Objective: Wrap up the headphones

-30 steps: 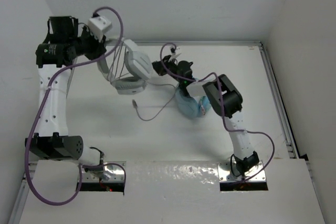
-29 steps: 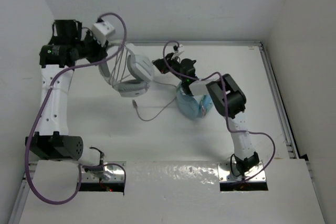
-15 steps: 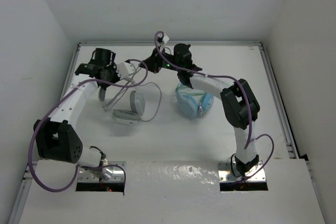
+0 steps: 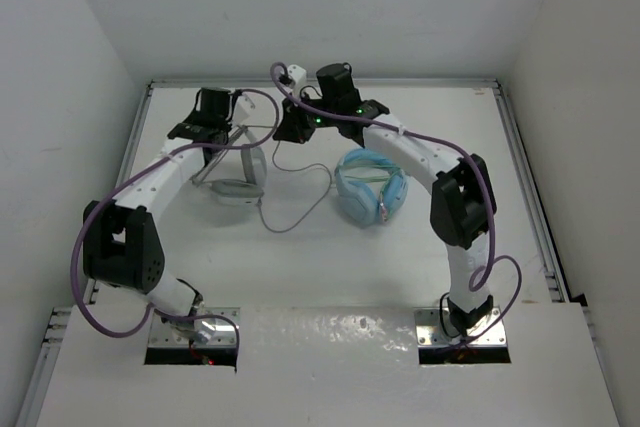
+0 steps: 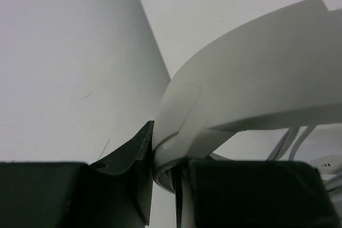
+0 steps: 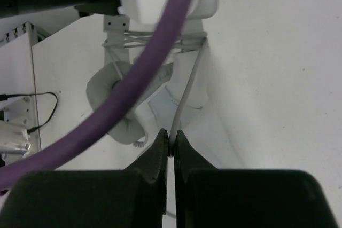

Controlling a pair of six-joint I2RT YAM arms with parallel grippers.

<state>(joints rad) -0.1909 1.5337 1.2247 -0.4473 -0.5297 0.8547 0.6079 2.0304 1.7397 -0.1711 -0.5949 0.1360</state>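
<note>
- Two closed grips: left gripper (image 5: 164, 156) clamps the headphones' (image 4: 238, 175) headband (image 5: 251, 78); right gripper (image 6: 171, 138) pinches their thin cable (image 6: 189, 86).
- Headphones sit far-left over the table (image 4: 450, 247); contact with it is unclear.
- From above, the headband is partly hidden under the left gripper.

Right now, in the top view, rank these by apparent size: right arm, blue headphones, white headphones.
Largest: right arm. Then blue headphones and white headphones: too alike to rank, the white partly hidden by the left gripper.

White table (image 4: 300, 277) with light blue headphones (image 4: 368, 187), whitish cable (image 4: 280, 231)
</note>
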